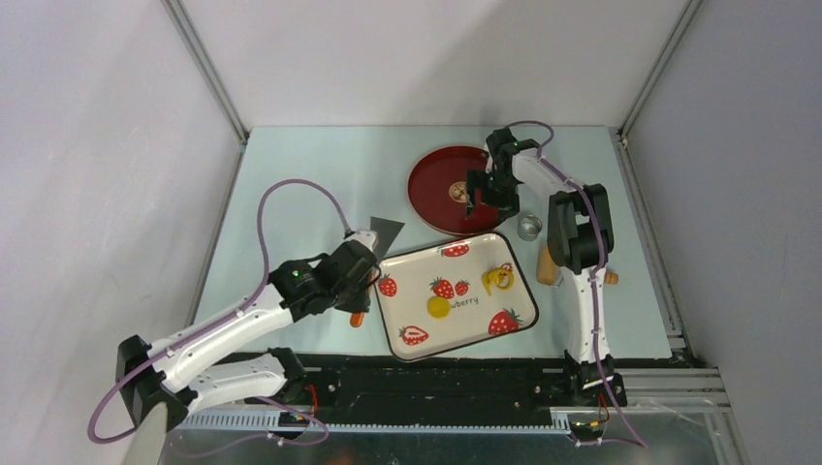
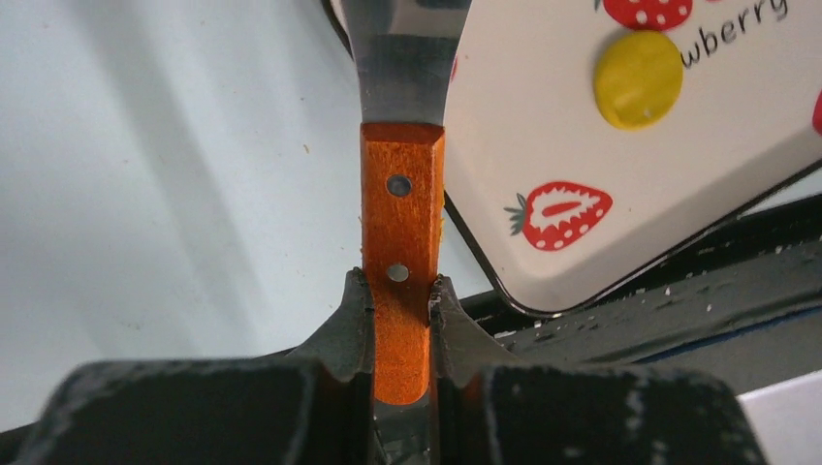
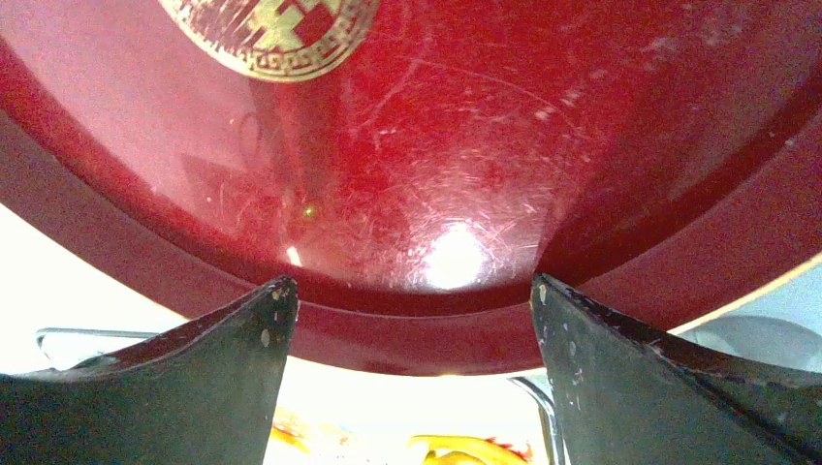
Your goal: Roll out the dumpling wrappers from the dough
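A round yellow dumpling wrapper (image 1: pixel 438 307) (image 2: pixel 638 79) lies flat on the strawberry-print tray (image 1: pixel 465 320) (image 2: pixel 543 145). At the tray's far right sits a ragged scrap of yellow dough (image 1: pixel 499 278) (image 3: pixel 465 450). My left gripper (image 1: pixel 365 281) (image 2: pixel 400 291) is shut on the orange wooden handle (image 2: pixel 400 213) of a metal scraper (image 1: pixel 388 232), just left of the tray. Over the near edge of the red plate (image 1: pixel 436 199) (image 3: pixel 436 194) my right gripper (image 1: pixel 482 199) (image 3: pixel 412 291) hangs open, nothing between its fingers.
A small metal ring cutter (image 1: pixel 528 228) stands right of the plate. A wooden rolling pin (image 1: pixel 549 268) lies partly behind the right arm. The plate carries a gold emblem (image 3: pixel 271 24). The black base rail (image 2: pixel 679 310) runs along the tray's near side.
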